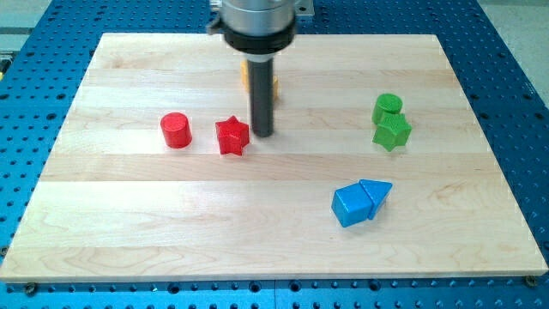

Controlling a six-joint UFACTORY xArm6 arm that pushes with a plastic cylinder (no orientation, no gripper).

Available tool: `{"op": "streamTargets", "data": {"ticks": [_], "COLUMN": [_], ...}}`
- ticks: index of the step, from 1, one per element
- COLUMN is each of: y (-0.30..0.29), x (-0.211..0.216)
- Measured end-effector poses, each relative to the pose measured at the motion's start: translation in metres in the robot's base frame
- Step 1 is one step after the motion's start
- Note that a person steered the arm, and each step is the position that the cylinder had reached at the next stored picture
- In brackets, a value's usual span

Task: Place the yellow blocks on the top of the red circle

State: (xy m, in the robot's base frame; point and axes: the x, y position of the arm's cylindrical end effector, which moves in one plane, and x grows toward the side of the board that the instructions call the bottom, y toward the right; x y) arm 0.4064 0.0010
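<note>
No readable writing. My tip, bare dark rod, holds nothing. Yellow block just behind rod, mostly hidden, shape unclear. Red star just beside tip at view's left; smooth red cylinder farther left on wooden board.

We see only our lowest section: a broad round metal collar, silver-grey on its upper part, with a dark, near-black ring around its lower edge. From its centre hangs our straight dark grey rod, smooth, cylindrical, slightly glossy, much narrower than the collar. My tip is a plain blunt end in the same dark grey.
</note>
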Motion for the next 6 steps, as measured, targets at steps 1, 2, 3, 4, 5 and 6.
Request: {"op": "streamTargets", "data": {"ticks": [1, 2, 3, 4, 5, 6], "y": [0.018, -0.009, -0.067, -0.076, -0.050, -0.055], "x": [-0.056, -0.081, -0.083, -0.087, -0.085, -0.100]}}
